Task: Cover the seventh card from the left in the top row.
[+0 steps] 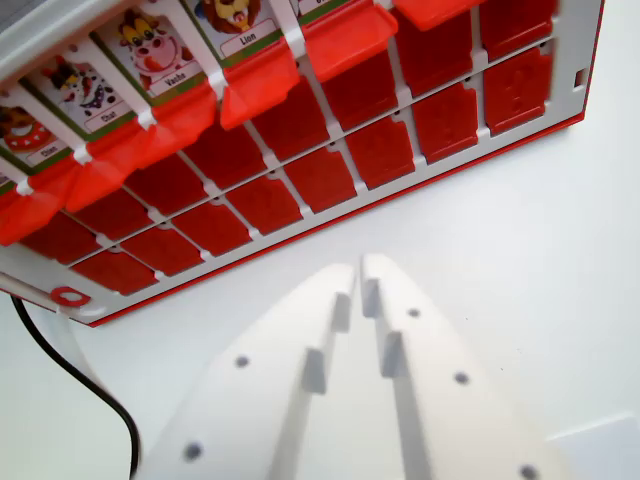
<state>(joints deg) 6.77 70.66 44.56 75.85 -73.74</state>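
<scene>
White plastic tool (360,268) sits low in the wrist view, tips nearly touching, holding nothing, hovering over the white table (520,250) just short of the red-and-white flap-card game board (300,150).

Far row has animal cards showing, "Lion" card (237,25) and "Vache" card (160,55) legible, each with a red flap (262,85) hanging open below it. The two nearer rows look covered.

Judgement: approach step, no contact yet. The top row runs out of frame on both sides, so I can't pick out the seventh card.

Next move needs the tool advanced to the board, tip hooked under the target's flap, then flipped up over the picture.
</scene>
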